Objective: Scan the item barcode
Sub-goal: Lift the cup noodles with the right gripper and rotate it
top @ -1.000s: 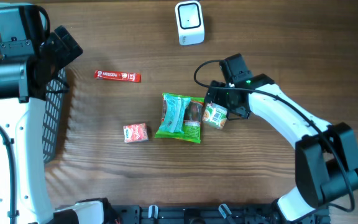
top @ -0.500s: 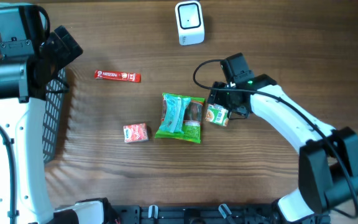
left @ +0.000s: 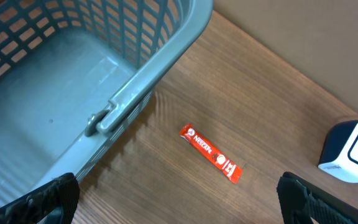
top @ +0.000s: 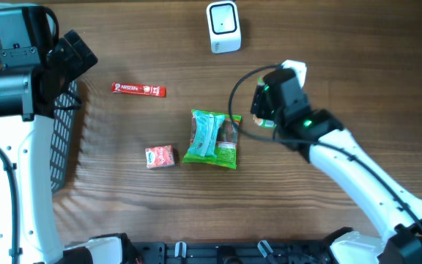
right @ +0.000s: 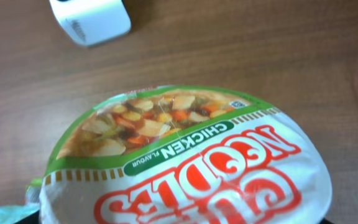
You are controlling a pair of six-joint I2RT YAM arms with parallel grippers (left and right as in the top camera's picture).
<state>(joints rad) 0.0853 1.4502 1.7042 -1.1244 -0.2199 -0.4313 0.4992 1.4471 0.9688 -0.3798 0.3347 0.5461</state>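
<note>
The item, a cup of chicken noodles (right: 185, 162), fills the right wrist view with its white, green and red lid towards the camera. My right gripper (top: 271, 110) is shut on it and holds it above the table, right of the green packet; from overhead the wrist hides the cup, and in the wrist view the cup hides the fingers. The white barcode scanner (top: 223, 27) stands at the table's far edge and shows again as the scanner (right: 91, 18) beyond the cup. My left gripper (left: 182, 208) hangs open and empty beside the basket at far left.
A green snack packet (top: 212, 138) lies mid-table with a small red packet (top: 160, 156) to its left. A red Nescafe stick (top: 138, 89) lies further back, also seen as the stick (left: 211, 152). The grey basket (left: 135, 93) sits at the left edge.
My right gripper closed on the cup beside the green packet and lifted it up and back toward the scanner. The left arm has not moved.
</note>
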